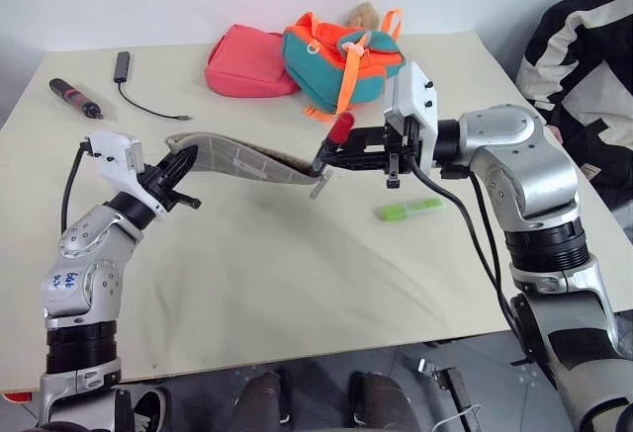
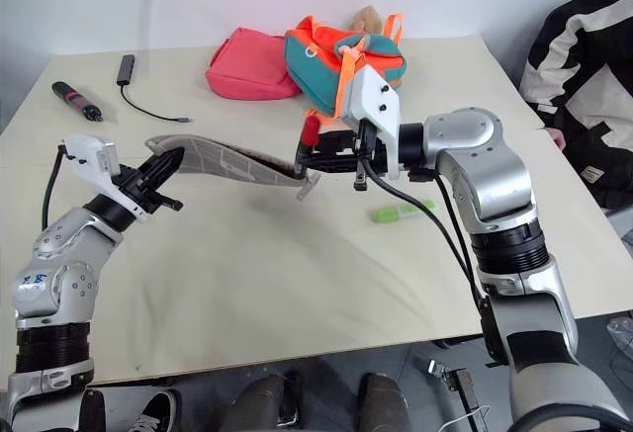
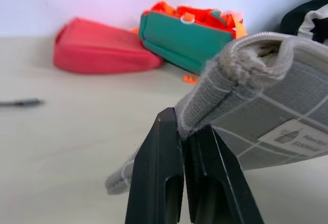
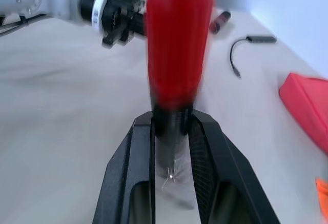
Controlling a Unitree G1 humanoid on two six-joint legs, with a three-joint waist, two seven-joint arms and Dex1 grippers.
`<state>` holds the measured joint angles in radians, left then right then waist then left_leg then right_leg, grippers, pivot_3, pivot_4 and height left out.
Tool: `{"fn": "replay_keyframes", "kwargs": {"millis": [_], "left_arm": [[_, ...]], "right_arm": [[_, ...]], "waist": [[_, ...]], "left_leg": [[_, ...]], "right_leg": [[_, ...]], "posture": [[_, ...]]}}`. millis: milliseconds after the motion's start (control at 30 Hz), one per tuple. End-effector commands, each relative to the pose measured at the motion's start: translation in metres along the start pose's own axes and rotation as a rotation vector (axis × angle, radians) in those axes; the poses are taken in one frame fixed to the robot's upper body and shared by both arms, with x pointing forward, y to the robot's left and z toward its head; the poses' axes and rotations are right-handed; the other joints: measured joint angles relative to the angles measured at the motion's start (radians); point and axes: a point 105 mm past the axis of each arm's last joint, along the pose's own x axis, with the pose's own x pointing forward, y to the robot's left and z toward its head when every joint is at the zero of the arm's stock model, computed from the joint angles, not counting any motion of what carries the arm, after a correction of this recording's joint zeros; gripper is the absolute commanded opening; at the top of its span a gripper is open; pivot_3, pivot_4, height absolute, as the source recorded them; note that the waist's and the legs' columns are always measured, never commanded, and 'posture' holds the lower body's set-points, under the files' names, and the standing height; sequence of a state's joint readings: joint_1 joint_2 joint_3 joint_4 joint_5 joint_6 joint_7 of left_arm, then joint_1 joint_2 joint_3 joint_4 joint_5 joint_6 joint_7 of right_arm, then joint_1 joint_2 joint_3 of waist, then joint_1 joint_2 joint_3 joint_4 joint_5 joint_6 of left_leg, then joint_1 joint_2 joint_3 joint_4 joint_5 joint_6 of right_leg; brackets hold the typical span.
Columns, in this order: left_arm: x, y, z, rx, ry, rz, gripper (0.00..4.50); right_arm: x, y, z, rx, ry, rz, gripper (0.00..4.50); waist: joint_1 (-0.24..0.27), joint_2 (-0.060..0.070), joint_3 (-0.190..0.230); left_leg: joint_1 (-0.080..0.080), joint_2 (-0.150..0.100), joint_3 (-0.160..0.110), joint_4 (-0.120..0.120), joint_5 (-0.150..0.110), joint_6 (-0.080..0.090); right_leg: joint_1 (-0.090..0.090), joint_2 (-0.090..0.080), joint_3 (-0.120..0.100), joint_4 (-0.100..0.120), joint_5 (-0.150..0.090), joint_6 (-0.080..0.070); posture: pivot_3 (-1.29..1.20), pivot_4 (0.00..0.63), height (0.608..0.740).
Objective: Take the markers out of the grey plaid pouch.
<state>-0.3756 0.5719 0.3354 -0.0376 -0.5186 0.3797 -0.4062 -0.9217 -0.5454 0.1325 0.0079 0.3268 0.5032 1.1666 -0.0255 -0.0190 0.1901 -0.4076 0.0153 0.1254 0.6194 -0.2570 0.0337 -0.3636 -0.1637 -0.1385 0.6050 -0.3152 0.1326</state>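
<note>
The grey plaid pouch (image 1: 242, 160) is woven cloth, matt, with a coarse frayed-looking edge. The red marker (image 4: 178, 39) looks like smooth, glossy plastic. The counter (image 1: 297, 284) is matt and smooth. At twelve o'clock, the pink pouch (image 1: 247, 61) and teal-and-orange bag (image 1: 336, 56) are soft fabric.

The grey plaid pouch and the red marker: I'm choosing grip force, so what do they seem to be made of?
The grey plaid pouch looks like soft woven fabric, matte: it sags between the grippers, and its folded edge shows thread texture and stitched seams. The red marker looks like smooth hard plastic with a slight sheen and a dark end; it stays straight in the right gripper. Plastic is a guess from its look.
</note>
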Motion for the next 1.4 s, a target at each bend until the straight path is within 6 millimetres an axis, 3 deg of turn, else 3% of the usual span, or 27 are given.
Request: {"fn": "replay_keyframes", "kwargs": {"millis": [33, 133, 267, 333, 367, 400, 467, 533, 767, 900, 1133, 1233, 1267, 1400], "left_arm": [[-0.002, -0.016, 0.002, 0.016, -0.01, -0.083, 0.0], [0.0, -0.014, 0.004, 0.107, -0.026, -0.03, 0.0], [0.001, -0.014, 0.01, 0.317, -0.034, -0.033, 0.0], [0.001, -0.027, -0.003, 0.579, 0.031, -0.098, 0.0], [0.001, -0.028, -0.009, 0.654, 0.059, -0.111, 0.0], [0.001, -0.022, -0.013, 0.707, 0.079, -0.067, 0.0], [0.002, -0.015, -0.018, 0.694, 0.095, -0.023, 0.0], [0.004, -0.022, -0.022, 0.718, 0.096, -0.057, 0.0], [0.001, -0.047, -0.049, 0.751, 0.13, -0.161, 0.0], [0.001, -0.053, -0.05, 0.752, 0.11, -0.166, 1.04], [-0.002, -0.048, -0.049, 0.654, 0.11, -0.151, 3.3], [-0.005, -0.047, -0.048, 0.653, 0.111, -0.147, 4.3], [-0.008, -0.047, -0.048, 0.612, 0.115, -0.162, 4.5], [-0.016, -0.055, -0.04, 0.445, 0.086, -0.228, 4.5]], "right_arm": [[0.0, -0.004, 0.02, -0.003, -0.115, -0.038, 0.55], [0.003, -0.006, 0.025, -0.01, -0.14, -0.059, 0.55], [-0.008, -0.005, -0.029, -0.183, 0.195, -0.05, 0.55], [-0.015, -0.012, -0.036, -0.311, 0.297, -0.059, 0.55], [-0.015, -0.017, -0.034, -0.341, 0.299, -0.079, 0.55], [-0.016, -0.023, -0.045, -0.431, 0.383, -0.092, 0.55], [-0.021, -0.028, -0.07, -0.536, 0.52, -0.079, 0.55], [-0.027, -0.03, -0.091, -0.619, 0.63, -0.048, 0.55], [-0.02, -0.025, -0.118, -0.593, 0.677, -0.049, 0.55], [-0.006, -0.016, -0.121, -0.523, 0.624, -0.046, 0.55], [-0.002, -0.016, -0.107, -0.482, 0.551, -0.074, 2.94], [0.005, -0.011, -0.086, -0.343, 0.401, -0.087, 3.97], [0.008, -0.011, -0.074, -0.277, 0.316, -0.113, 4.26], [0.008, 0.002, -0.05, -0.082, 0.116, -0.099, 4.26]], "waist": [[-0.002, 0.0, 0.0], [-0.002, 0.0, 0.0], [0.005, -0.001, 0.0], [0.007, -0.001, -0.001], [0.004, -0.001, -0.001], [0.002, -0.001, 0.0], [-0.003, -0.001, 0.0], [-0.004, -0.001, -0.001], [-0.004, -0.001, -0.001], [-0.003, -0.001, -0.001], [-0.003, -0.001, -0.001], [-0.003, -0.001, -0.001], [-0.003, -0.001, -0.001], [-0.003, -0.001, -0.001]], "left_leg": [[0.0, 0.0, 0.001, 0.0, 0.0, 0.0], [0.0, 0.0, 0.001, 0.0, 0.001, 0.001], [-0.002, 0.0, 0.001, 0.0, 0.001, 0.001], [-0.002, -0.001, 0.002, 0.0, -0.001, 0.0], [-0.002, -0.001, 0.005, 0.0, -0.001, 0.001], [-0.002, -0.001, 0.008, -0.002, -0.001, 0.001], [-0.002, -0.002, 0.01, -0.003, 0.0, 0.001], [-0.002, 0.0, 0.012, -0.003, 0.0, 0.001], [0.0, 0.001, 0.015, -0.004, 0.003, 0.006], [0.0, 0.002, 0.015, -0.004, 0.003, 0.006], [0.001, 0.002, 0.015, -0.004, 0.004, 0.006], [0.001, 0.002, 0.015, -0.004, 0.004, 0.006], [0.001, 0.002, 0.015, -0.004, 0.004, 0.007], [0.001, 0.003, 0.015, -0.003, 0.004, 0.007]], "right_leg": [[0.0, 0.0, 0.0, 0.0, 0.0, 0.0], [-0.001, 0.0, 0.001, 0.001, 0.0, 0.0], [-0.003, 0.0, 0.001, 0.001, 0.0, 0.0], [-0.004, -0.001, 0.002, 0.001, 0.0, 0.001], [-0.005, -0.002, 0.003, 0.0, 0.001, 0.002], [-0.007, -0.002, 0.005, 0.0, 0.002, 0.003], [-0.009, -0.002, 0.008, 0.001, 0.002, 0.003], [-0.01, -0.002, 0.007, 0.001, 0.002, 0.003], [-0.011, -0.002, 0.008, 0.001, 0.003, 0.003], [-0.01, -0.002, 0.008, 0.002, 0.003, 0.002], [-0.011, -0.002, 0.008, 0.003, 0.003, 0.001], [-0.011, -0.002, 0.008, 0.003, 0.003, 0.001], [-0.011, -0.002, 0.008, 0.003, 0.003, 0.001], [-0.011, -0.002, 0.007, 0.004, 0.004, 0.001]], "posture": [[0.0, 0.15, 0.74], [0.0, 0.15, 0.74], [0.0, 0.15, 0.74], [0.0, 0.15, 0.74], [0.0, 0.15, 0.74], [0.0, 0.15, 0.74], [0.0, 0.15, 0.74], [0.0, 0.15, 0.74], [0.0, 0.15, 0.74], [0.0, 0.15, 0.74], [0.0, 0.15, 0.74], [0.0, 0.15, 0.74], [0.0, 0.15, 0.74], [0.0, 0.15, 0.74]]}}
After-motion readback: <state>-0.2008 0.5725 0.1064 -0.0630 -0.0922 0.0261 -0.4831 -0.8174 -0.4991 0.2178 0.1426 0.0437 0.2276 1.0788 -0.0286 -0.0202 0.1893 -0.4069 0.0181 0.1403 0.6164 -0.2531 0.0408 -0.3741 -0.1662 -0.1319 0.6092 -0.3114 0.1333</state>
